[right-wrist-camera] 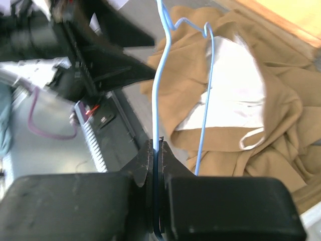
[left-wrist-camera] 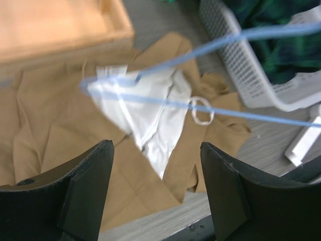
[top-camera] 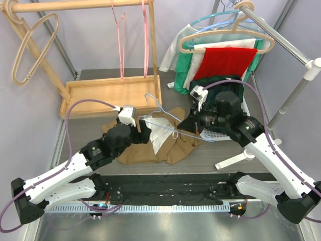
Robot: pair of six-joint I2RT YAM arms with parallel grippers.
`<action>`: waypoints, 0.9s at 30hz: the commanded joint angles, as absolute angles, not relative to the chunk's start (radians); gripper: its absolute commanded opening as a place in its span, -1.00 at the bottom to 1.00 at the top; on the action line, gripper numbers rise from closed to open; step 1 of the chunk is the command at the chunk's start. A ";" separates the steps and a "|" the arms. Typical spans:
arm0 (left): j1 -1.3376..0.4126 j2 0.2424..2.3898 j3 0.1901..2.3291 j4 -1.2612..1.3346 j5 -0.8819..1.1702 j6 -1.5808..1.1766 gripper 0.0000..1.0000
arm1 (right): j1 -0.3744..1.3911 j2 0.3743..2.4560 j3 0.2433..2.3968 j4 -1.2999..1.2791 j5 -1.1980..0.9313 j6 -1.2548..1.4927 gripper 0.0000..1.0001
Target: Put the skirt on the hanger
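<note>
Fingers (left-wrist-camera: pixel 88 183) on the left gripper (top-camera: pixel 145 131) are standing wide apart with nothing between them, hovering well above the left part of the skirt (top-camera: pixel 145 153). That skirt is the tan one. It's lying crumpled around the middle of the tabletop (top-camera: pixel 203 156), just in front of the wooden tray (top-camera: pixel 113 83) that's sitting by the far edge on the left. Its white lining (top-camera: pixel 161 134) is showing face up in the middle of the heap.

Running across the lining is the blue wire hanger (top-camera: pixel 161 107), tilted up off the cloth, with one corner reaching toward the left gripper. Can't really tell whether that corner is tucked into the waistband or just floating above it.

Over on the right, the right gripper (top-camera: pixel 190 125) is pinching the hanger wire tight between closed fingers (right-wrist-camera: pixel 143 165), so the hanger is hanging in the air from that grip. Behind it a white basket (top-camera: pixel 216 134) is sitting toward the right edge with dark green cloth (left-wrist-camera: pixel 271 40) inside. Past that, a red garment (top-camera: pixel 223 60) is hanging on the clothes rail (top-camera: pixel 281 42) by the far right corner.
</note>
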State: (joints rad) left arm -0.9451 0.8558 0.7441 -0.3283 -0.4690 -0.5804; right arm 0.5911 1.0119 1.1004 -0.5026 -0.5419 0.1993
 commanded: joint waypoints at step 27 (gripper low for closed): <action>-0.890 0.822 1.066 -0.541 0.072 -0.183 -1.00 | 0.584 1.012 1.354 -0.646 -0.781 0.115 0.39</action>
State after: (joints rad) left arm -0.9016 0.8101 1.0275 -0.5709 0.0757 -0.1532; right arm 0.5751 1.0168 1.2942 -0.6662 -0.8932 0.2054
